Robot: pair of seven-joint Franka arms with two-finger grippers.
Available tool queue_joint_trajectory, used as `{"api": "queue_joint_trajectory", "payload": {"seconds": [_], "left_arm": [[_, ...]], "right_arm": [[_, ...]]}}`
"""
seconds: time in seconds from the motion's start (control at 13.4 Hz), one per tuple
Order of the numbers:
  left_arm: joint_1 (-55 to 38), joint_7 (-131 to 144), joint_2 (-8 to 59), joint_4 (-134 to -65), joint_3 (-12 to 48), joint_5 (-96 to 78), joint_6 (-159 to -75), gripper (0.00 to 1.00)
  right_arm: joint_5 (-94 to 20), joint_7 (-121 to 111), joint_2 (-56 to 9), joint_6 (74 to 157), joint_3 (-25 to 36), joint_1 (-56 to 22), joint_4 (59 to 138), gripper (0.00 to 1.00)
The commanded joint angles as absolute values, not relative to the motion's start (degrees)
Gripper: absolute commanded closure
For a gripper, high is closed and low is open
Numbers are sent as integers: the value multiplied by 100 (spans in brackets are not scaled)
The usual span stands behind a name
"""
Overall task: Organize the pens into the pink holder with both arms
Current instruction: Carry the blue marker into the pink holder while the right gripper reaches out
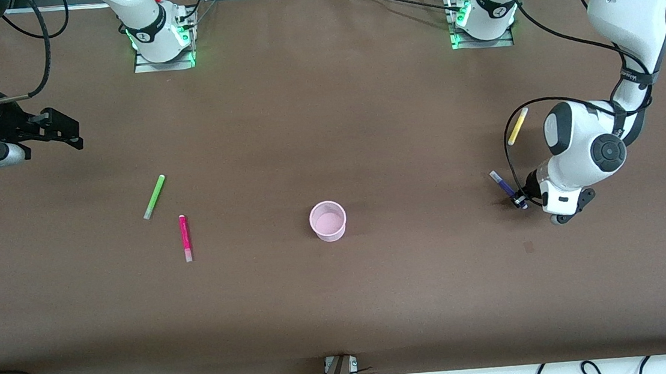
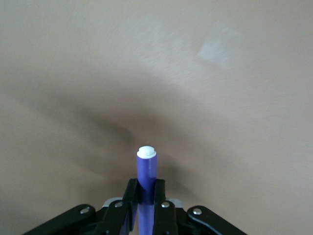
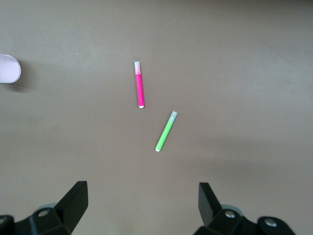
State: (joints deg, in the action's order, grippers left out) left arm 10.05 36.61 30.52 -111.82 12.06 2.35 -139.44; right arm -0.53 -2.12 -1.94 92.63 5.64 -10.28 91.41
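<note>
While the right claw (image 3: 142, 205) waits open | purple pen (image 1: 504, 186), at 3 o'clock of the pink holder (image 1: 328, 221), is pinched by the left claw (image 1: 519, 201) | judged light, stiff, slippery; best gripped mid-barrel.

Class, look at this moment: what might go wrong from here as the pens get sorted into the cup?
1. The left gripper pinches the purple pen near one end, so it may swing or slip when lifted.
2. The pink cup is small and light; a badly aimed pen could tip it.
3. The yellow pen lies under the left arm's cable and may get nudged.
</note>
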Motion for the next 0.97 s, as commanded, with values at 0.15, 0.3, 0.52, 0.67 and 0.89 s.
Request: {"api": "queue_joint_trajectory", "payload": {"seconds": [0.15,0.3,0.52,0.67,0.89], "left_arm": [[380,4550,2487,-10207,1379,343,-12781,100],[116,5209,2479,-9793,1520,343,-12735,100],[-464,6219,2505,-9195,1652,351,-12753,100],[-903,6948,2557,-8835,1626,352,-12779,100],[-1475,8161,2873,-8386,1582,858,-12806,100]], "right_arm": [[-53,-211,-202,9202,580,-1028,9088,0],[-53,-211,-193,9193,580,-1028,9088,0],[-53,-211,-193,9193,580,-1028,9088,0],[-53,-211,-193,9185,580,-1028,9088,0],[-53,-211,-193,9185,580,-1028,9088,0]]}}
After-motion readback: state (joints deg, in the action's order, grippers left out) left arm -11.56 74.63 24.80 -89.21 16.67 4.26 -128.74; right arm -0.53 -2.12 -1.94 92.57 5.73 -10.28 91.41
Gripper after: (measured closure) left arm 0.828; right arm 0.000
